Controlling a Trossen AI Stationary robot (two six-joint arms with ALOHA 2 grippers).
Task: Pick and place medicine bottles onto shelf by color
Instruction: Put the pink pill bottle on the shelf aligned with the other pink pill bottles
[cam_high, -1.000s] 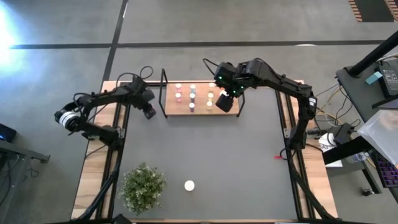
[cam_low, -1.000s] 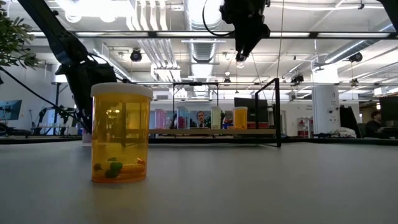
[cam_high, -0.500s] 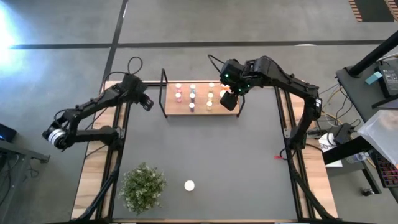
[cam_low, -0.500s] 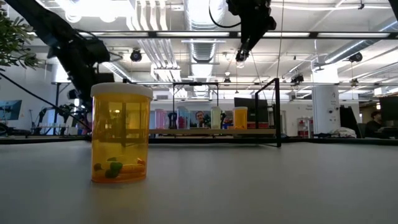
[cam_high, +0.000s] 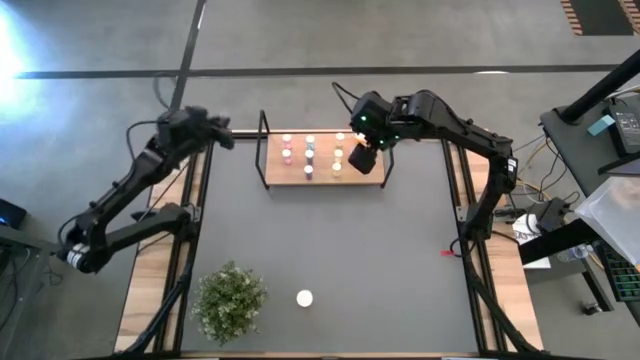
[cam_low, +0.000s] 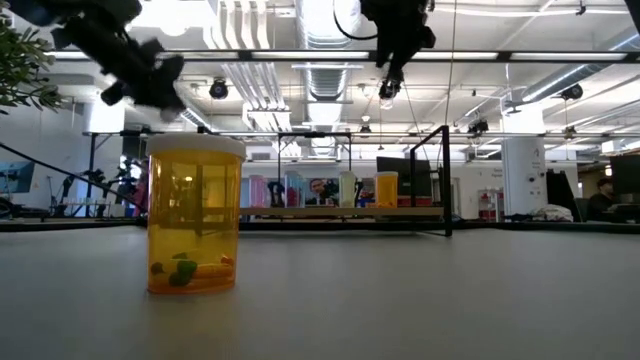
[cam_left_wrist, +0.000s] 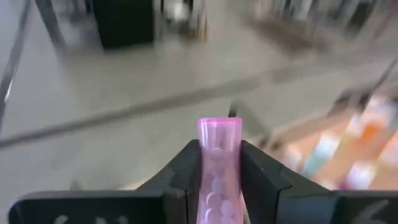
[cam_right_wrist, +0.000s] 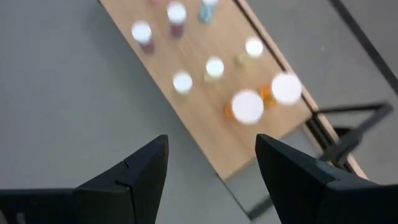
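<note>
At the far end of the bench (cam_high: 330, 250) I see the shelf (cam_high: 322, 176), a light wooden board with black wire frames at both ends, carrying several small white-capped medicine bottles (cam_high: 309, 154) in rows. My right pincer (cam_high: 362, 161) hangs above the shelf's right end; its wrist view looks down between two widely spread fingers (cam_right_wrist: 140, 167) with nothing between them, onto the wood and the white caps, including two orange-bodied bottles near the board's end. My left pincer (cam_high: 222, 133) is raised off the bench's far left corner, well apart from the shelf, and its wrist view shows it pinching a pink bottle (cam_left_wrist: 219, 163) upright between the two dark fingers (cam_left_wrist: 183, 180), small pale pills visible through the body. That view is smeared, so I cannot make out much beyond it except the blurred shelf at one side. Near the front edge of the bench one orange bottle (cam_low: 195, 215) with a white cap stands alone, upright, some bits lying in its bottom, just beside a green potted plant (cam_high: 230, 302).
</note>
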